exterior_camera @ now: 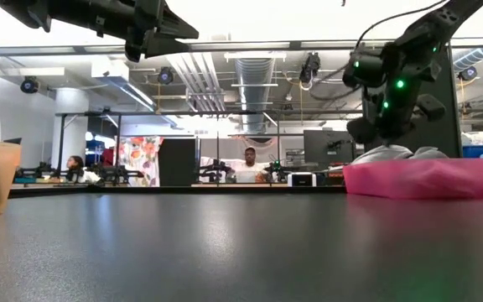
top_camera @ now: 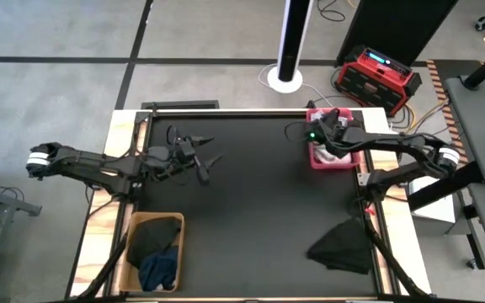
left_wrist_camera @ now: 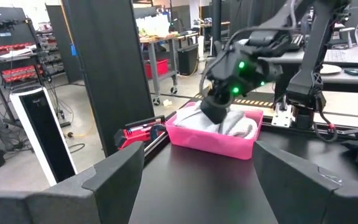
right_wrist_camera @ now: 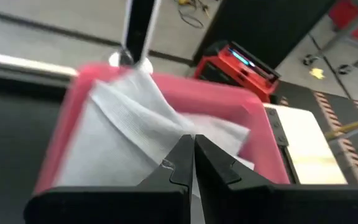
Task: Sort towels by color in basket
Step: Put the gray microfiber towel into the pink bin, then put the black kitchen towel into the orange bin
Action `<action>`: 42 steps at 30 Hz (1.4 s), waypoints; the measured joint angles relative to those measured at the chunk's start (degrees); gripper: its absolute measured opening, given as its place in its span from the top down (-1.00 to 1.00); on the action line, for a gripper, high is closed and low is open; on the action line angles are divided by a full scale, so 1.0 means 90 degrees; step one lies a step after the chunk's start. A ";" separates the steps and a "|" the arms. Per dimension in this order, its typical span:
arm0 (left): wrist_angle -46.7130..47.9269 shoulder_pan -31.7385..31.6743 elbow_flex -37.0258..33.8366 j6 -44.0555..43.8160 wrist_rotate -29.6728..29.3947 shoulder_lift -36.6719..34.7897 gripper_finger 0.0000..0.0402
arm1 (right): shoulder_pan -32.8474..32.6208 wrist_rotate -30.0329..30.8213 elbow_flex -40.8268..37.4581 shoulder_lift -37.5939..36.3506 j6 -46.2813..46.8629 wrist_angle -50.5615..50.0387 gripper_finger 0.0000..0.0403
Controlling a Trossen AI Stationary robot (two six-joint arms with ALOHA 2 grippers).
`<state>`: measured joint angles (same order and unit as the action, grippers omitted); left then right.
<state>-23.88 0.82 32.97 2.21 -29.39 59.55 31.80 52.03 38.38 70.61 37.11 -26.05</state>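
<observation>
Going left to right in the high view, the table (top_camera: 251,210) carries two baskets and one loose cloth, with two arms above it.

At the near left corner sits a tan basket (top_camera: 138,225). It holds dark towels, a black one (top_camera: 151,239) and a navy blue one (top_camera: 160,269). They are bunched together, so how many pieces lie there cannot be told. In the low view only a sliver of this basket shows at the frame edge.

The left gripper (top_camera: 206,160) hangs over the far left part of the table, well apart from every towel. Its fingers (left_wrist_camera: 114,171) stand wide apart with nothing between them.

One black towel (top_camera: 342,247) lies loose on the table at the near right, crumpled into a rough triangle whose point faces the far edge. Its long axis runs slantwise across the corner.

At the far right corner is a pink basket (top_camera: 320,159) filled with light grey towels (right_wrist_camera: 135,118). They are folded over each other and their count is unclear. The right gripper (right_wrist_camera: 193,155) sits low over this basket, its fingers pressed together. Whether any cloth is pinched between the tips cannot be made out, as the arm hides most of the basket from above.
</observation>
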 joint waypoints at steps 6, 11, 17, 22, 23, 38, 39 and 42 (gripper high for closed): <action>0.0002 0.0000 0.0000 -0.0002 -0.0001 0.0000 -0.41 | 0.0080 -0.0178 -0.0326 0.0533 0.0058 0.0303 0.95; 0.0005 0.0000 0.0000 -0.0002 0.0000 0.0000 -0.41 | 0.0077 -0.0177 -0.0419 0.0864 0.0344 0.0522 0.95; 0.0010 0.0000 0.0000 -0.0029 0.0000 0.0000 -0.41 | 0.0010 -0.0065 -0.0348 0.0532 0.0102 0.0343 0.96; 0.0000 0.0000 0.0000 -0.0148 0.0030 0.0000 -0.41 | -0.0117 -0.0067 -0.0114 -0.0012 -0.0069 -0.0009 0.96; -0.0002 0.0000 0.0000 -0.0183 0.0075 0.0000 -0.41 | -0.0159 -0.0064 -0.0061 -0.0119 -0.0094 -0.0150 0.95; -0.0098 0.0479 0.0000 -0.0866 0.1331 0.0250 -0.41 | -0.2395 -0.1603 0.0756 -0.1608 -0.0917 -0.0899 0.95; -0.0158 0.0549 0.0000 -0.0902 0.1329 0.0328 -0.41 | -0.2638 -0.1767 0.0793 -0.1616 -0.0958 -0.0912 0.95; -0.0475 0.0736 0.0000 -0.0981 0.1329 0.0589 -0.41 | -0.3385 -0.2229 0.0919 -0.1564 -0.1062 -0.0918 0.95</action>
<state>-28.15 7.44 32.97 -6.62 -17.43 64.85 1.34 31.96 46.65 56.54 27.55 -34.31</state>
